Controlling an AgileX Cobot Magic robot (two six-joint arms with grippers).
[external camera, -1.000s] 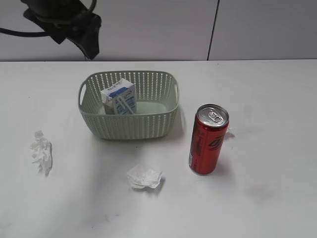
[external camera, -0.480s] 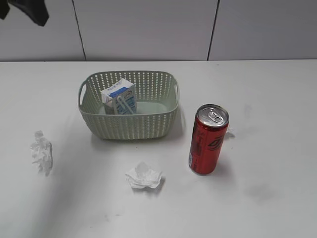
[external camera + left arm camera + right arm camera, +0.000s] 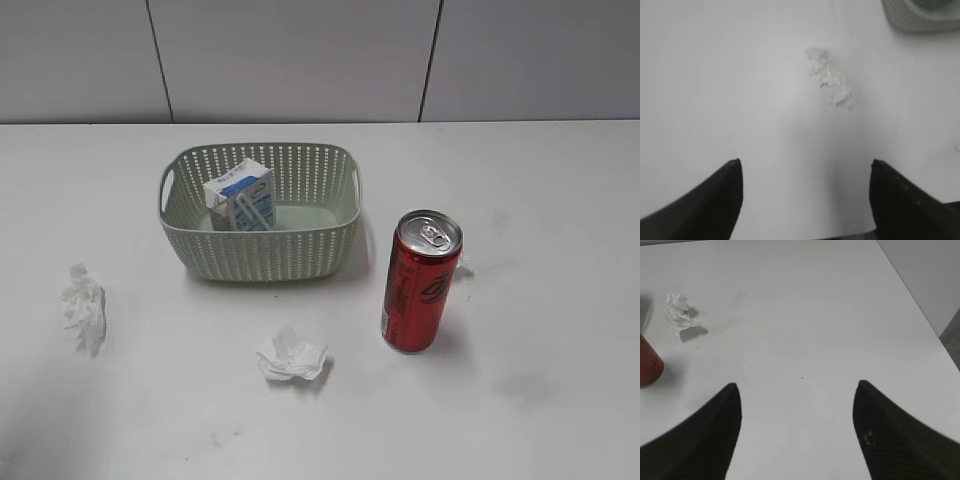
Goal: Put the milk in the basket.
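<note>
The milk [image 3: 241,197], a small white carton with blue print and a straw on its side, stands inside the pale green basket [image 3: 270,255], at its left part. Neither arm shows in the exterior view. In the left wrist view my left gripper [image 3: 805,162] is open and empty above the bare white table, and a corner of the basket [image 3: 920,17] shows at the top right. In the right wrist view my right gripper [image 3: 796,385] is open and empty above the bare table.
A tall red can [image 3: 420,282] stands right of the basket; its edge shows in the right wrist view [image 3: 649,367]. Crumpled tissues lie at the left [image 3: 84,308], in front [image 3: 291,357], and behind the can [image 3: 682,314]. One tissue [image 3: 831,80] lies ahead of my left gripper.
The left arm, over the basket's far left a second ago, has drawn away to the upper left and out of the exterior view. The milk stays in the basket.
</note>
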